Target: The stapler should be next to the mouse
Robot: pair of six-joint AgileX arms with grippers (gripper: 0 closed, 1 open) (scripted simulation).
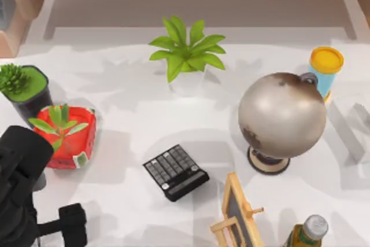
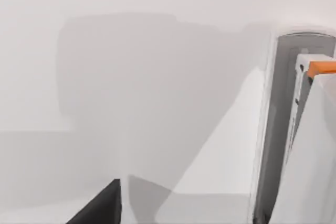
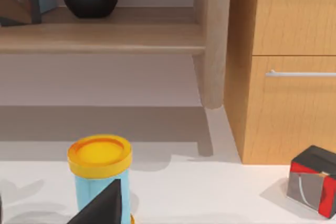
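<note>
At the near left corner of the white table sits the black left arm, low over the surface. Its wrist view shows a dark tip of the left gripper above bare tabletop, and I cannot tell whether that gripper is open or closed. Off to the side in that same view lies the stapler, a pale grey-white block with a small orange part, cut off by the edge of the view and apart from the gripper. I cannot place it for certain in the top view. The black calculator lies near the middle of the table, turned at an angle. A leafy plant stands behind it, and a globe on its stand is to the right. On the left are a red pot and, just behind it, a dark pot, each with a green plant. A blue jar with a yellow lid stands behind the globe. A small easel and a bottle are at the near right. The right gripper hangs near the jar, facing a wooden cabinet, with a red and grey box on the table before it. I cannot tell its state either.
</note>
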